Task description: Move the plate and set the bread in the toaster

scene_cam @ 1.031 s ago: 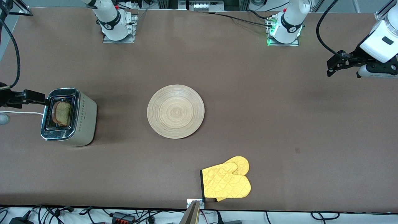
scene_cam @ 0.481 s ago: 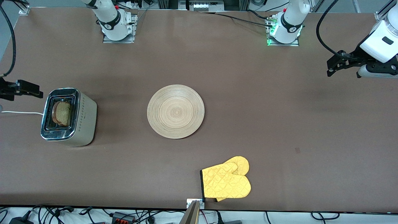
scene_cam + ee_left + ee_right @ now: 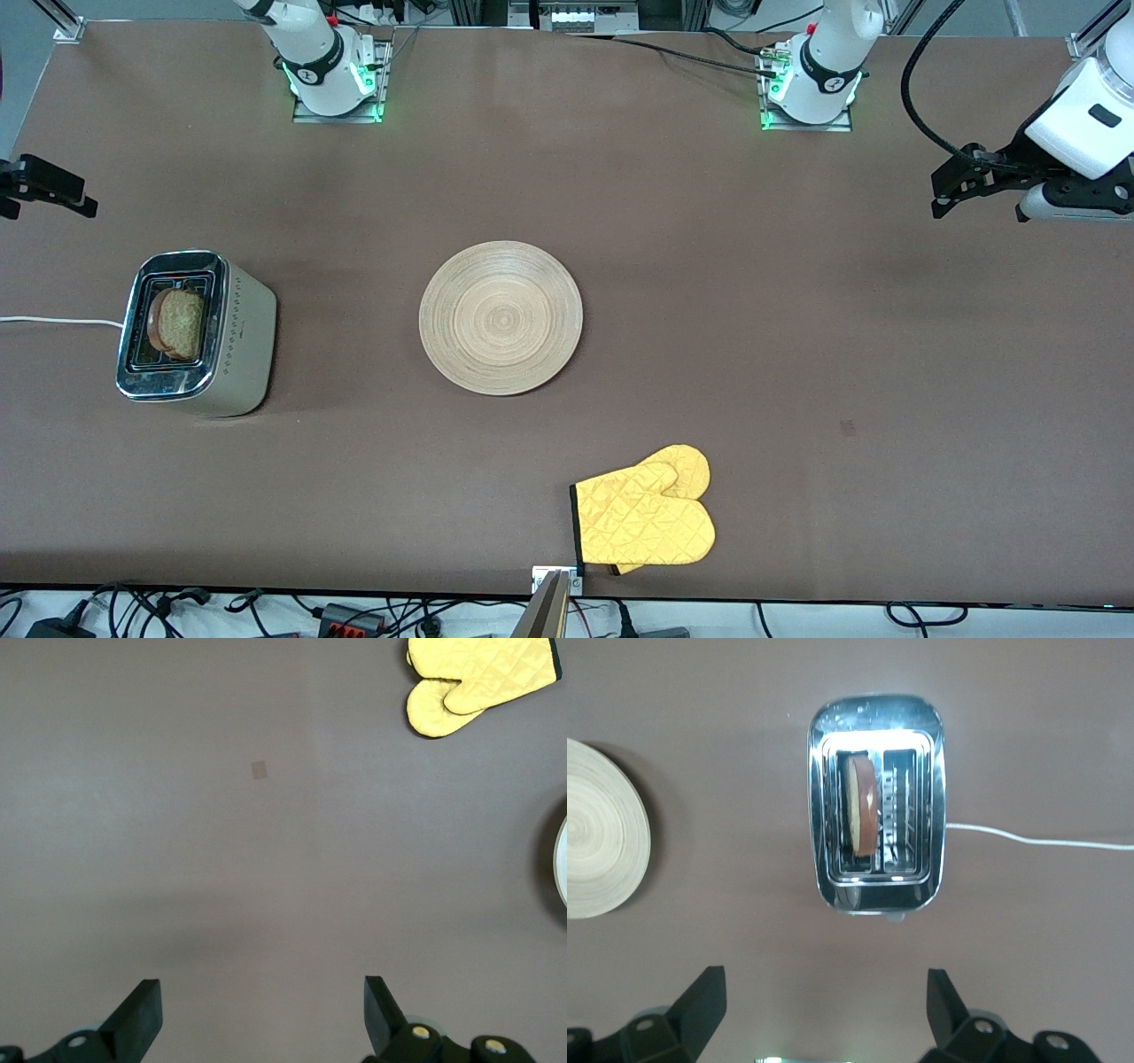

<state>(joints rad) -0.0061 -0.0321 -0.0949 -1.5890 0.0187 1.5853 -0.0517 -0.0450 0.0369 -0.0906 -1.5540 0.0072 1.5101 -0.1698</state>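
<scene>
The toaster [image 3: 197,332] stands toward the right arm's end of the table, with its white cord [image 3: 53,321] trailing off the edge. The bread [image 3: 180,322] stands in one of its slots and also shows in the right wrist view [image 3: 864,806], inside the toaster [image 3: 873,895]. The pale wooden plate [image 3: 500,316] lies flat mid-table; its edge shows in the right wrist view [image 3: 602,842]. My right gripper [image 3: 824,1010] is open and empty, up over bare table beside the toaster. My left gripper [image 3: 261,1019] is open and empty over bare table at the left arm's end.
A yellow oven mitt [image 3: 645,517] lies near the table's front edge, nearer the camera than the plate; it also shows in the left wrist view [image 3: 474,678]. The plate's rim shows at the edge of the left wrist view [image 3: 562,859].
My right gripper has drawn away from the toaster toward the robots' side and the table edge. The bread, plate and left arm have not moved.
</scene>
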